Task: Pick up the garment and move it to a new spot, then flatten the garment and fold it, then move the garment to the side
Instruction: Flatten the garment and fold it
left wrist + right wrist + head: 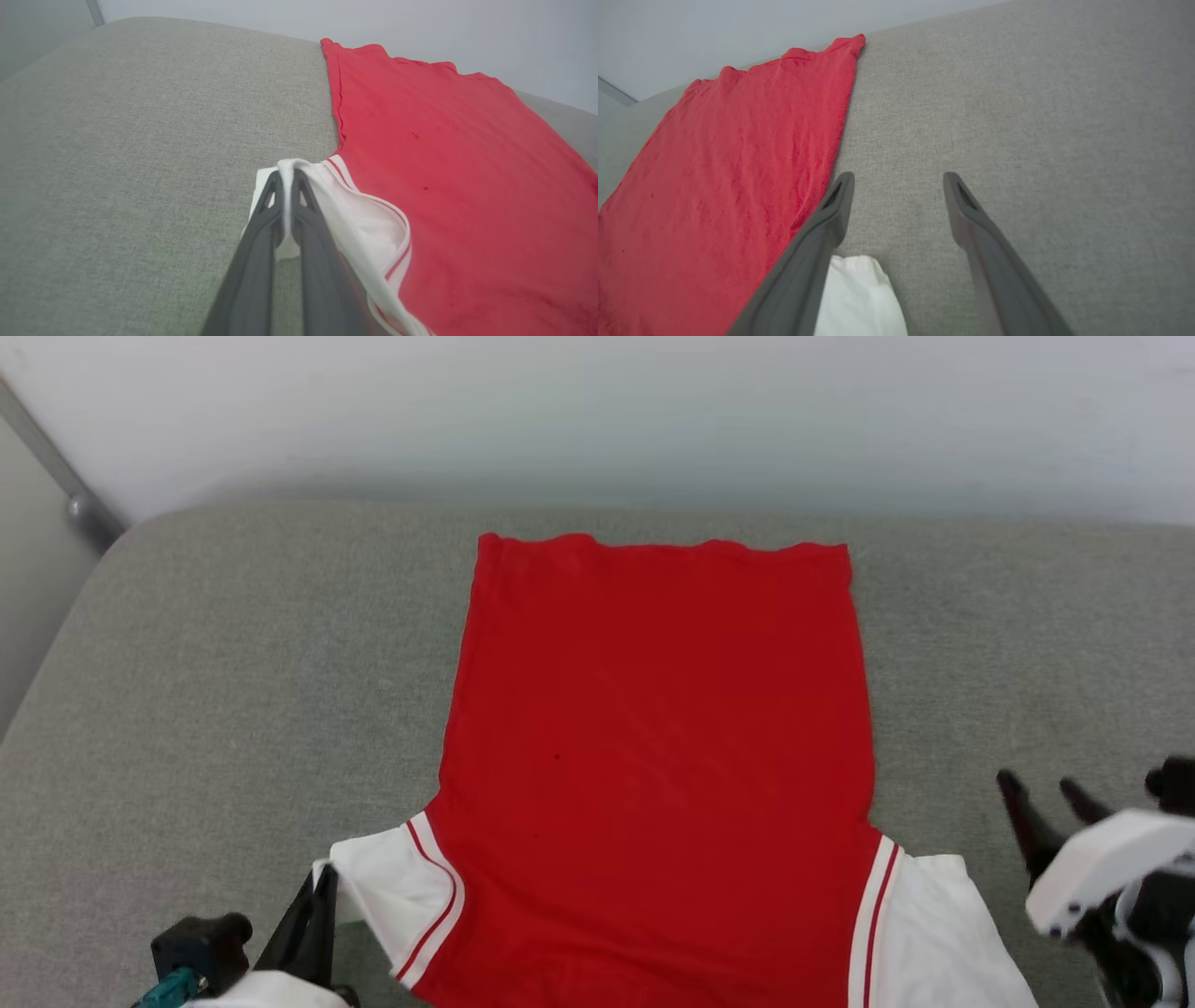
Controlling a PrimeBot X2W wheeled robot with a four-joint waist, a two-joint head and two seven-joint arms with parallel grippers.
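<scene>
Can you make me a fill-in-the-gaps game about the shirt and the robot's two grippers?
1. The garment lies spread on the grey cushion, and its body is coloured ____.
2. The left gripper is shut on a sleeve that is coloured ____.
3. The right gripper holds nothing, and its two fingers stand ____.

Missing words: red; white; open.

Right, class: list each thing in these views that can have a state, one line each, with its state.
garment, spread flat, plain red side up, unfolded
left gripper, shut on the garment's left sleeve
right gripper, open, holding nothing
left sleeve, edge pinched and bunched
right sleeve, lying loose on the grey cushion
</scene>
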